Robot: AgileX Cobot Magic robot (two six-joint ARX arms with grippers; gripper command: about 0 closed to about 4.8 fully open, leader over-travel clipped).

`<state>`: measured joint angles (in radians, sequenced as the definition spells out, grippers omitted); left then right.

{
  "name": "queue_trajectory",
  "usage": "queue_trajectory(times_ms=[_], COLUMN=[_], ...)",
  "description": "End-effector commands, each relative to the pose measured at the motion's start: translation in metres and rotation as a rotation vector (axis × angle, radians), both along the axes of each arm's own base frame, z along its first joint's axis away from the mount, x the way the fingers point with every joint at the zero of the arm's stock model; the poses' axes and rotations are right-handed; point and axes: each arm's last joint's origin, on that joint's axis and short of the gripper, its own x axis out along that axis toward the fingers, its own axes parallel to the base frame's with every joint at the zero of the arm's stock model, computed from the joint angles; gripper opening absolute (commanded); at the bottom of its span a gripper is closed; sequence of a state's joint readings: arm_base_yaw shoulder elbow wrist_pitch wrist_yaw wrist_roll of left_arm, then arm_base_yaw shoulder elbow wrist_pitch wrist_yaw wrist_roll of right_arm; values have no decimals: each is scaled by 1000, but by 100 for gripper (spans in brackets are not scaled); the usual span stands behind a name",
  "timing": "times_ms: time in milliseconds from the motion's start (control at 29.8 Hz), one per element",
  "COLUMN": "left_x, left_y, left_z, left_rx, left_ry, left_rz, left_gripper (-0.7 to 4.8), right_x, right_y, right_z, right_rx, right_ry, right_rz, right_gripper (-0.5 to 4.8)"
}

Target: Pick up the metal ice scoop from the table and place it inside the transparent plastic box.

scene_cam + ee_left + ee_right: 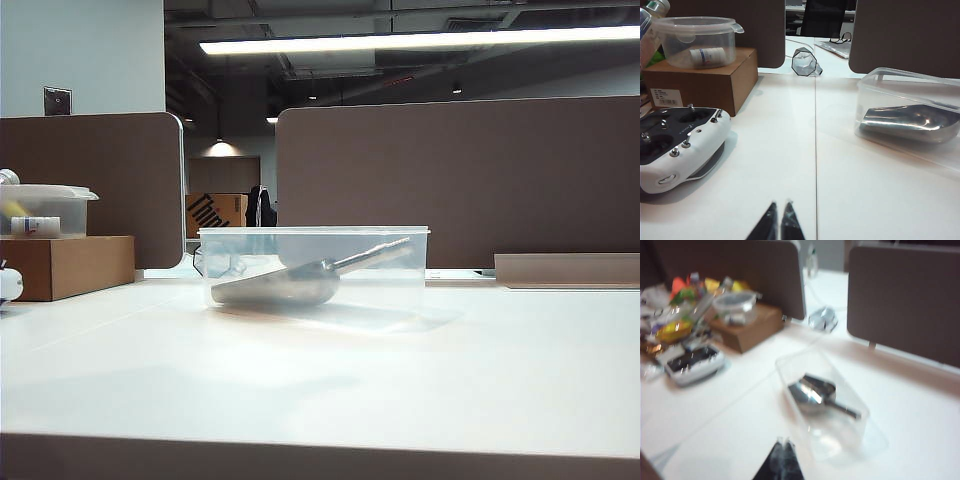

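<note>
The metal ice scoop lies inside the transparent plastic box on the white table, its handle leaning up on the box's right wall. From the left wrist, scoop and box sit off to one side. My left gripper is shut and empty, low over the table. My right gripper is shut and empty, high above the table, with the box and scoop below and ahead of it. Neither gripper shows in the exterior view.
A brown cardboard box at the left carries a lidded plastic container. A white remote controller lies near my left gripper. A clear faceted glass lies tipped at the table's back edge. Brown partition panels stand behind.
</note>
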<state>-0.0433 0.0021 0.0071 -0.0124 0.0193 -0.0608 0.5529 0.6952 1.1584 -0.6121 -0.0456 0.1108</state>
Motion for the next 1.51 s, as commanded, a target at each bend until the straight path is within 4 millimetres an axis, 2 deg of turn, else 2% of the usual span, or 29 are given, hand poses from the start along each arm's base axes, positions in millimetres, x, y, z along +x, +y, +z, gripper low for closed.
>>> queue_trajectory(times_ms=[34,269,705,873,1007,1242,1377,1511], left_x=[0,0,0,0,0,0,0,0], left_y=[0,0,0,0,0,0,0,0], left_z=[1,1,0,0,0,0,0,0], left_rx=[0,0,0,0,0,0,0,0], left_ry=[-8,-7,-5,-5,-5,-5,-5,-5], left_rz=[-5,-5,-5,-5,-5,-5,-5,-5], left_gripper=[21,21,21,21,21,21,21,21], right_x=[-9,-22,-25,-26,-20,-4,1,4], right_y=[-6,-13,-16,-26,-35,-52,-57,-57], right_z=[-6,-9,-9,-25,-56,-138,-178,-207], right_rx=[-30,-42,-67,-149,-129,-99,-95,-93], right_ry=[52,70,46,27,-15,-102,-124,-103], right_rz=[3,2,-3,-92,-258,-529,-591,-594], right_gripper=[-5,-5,-5,-5,-5,-5,-5,-5])
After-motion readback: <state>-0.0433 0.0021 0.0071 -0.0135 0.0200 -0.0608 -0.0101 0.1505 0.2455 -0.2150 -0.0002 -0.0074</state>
